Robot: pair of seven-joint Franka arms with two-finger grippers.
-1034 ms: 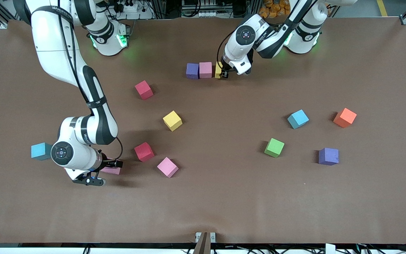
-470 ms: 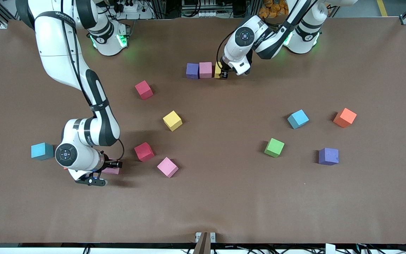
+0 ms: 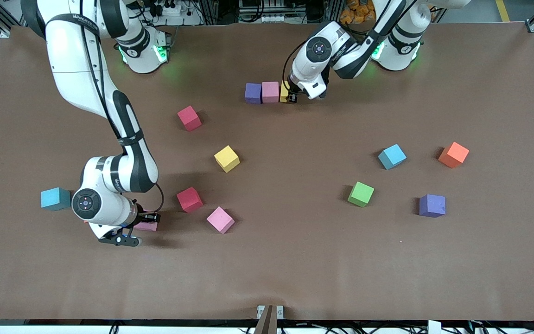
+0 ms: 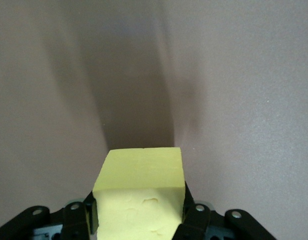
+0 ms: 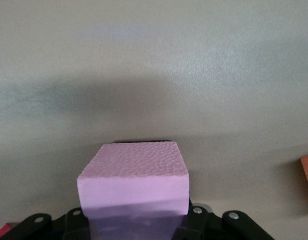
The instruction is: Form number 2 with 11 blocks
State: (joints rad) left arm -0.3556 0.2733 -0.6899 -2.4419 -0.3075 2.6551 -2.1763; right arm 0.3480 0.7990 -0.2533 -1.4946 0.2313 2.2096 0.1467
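A purple block (image 3: pixel 252 93) and a pink block (image 3: pixel 270 91) stand side by side near the arms' bases. My left gripper (image 3: pixel 293 96) is shut on a yellow block (image 3: pixel 285 92) (image 4: pixel 139 192), low at the table and right beside that pink block, on the side toward the left arm's end. Toward the right arm's end, my right gripper (image 3: pixel 145 221) is down at the table, shut on another pink block (image 3: pixel 147 226) (image 5: pixel 134 180) that fills the space between its fingers.
Loose blocks lie about: two red (image 3: pixel 189 118) (image 3: pixel 189 199), a yellow (image 3: pixel 226 158), a pink (image 3: pixel 220 219), a light blue (image 3: pixel 55 198) by the right arm. Toward the left arm's end are a light blue (image 3: pixel 392 156), orange (image 3: pixel 453 154), green (image 3: pixel 360 194) and purple (image 3: pixel 432 205).
My right gripper's fingers have closed in on the pink block. My left gripper has carried the yellow block a little closer to the pink block in the row.
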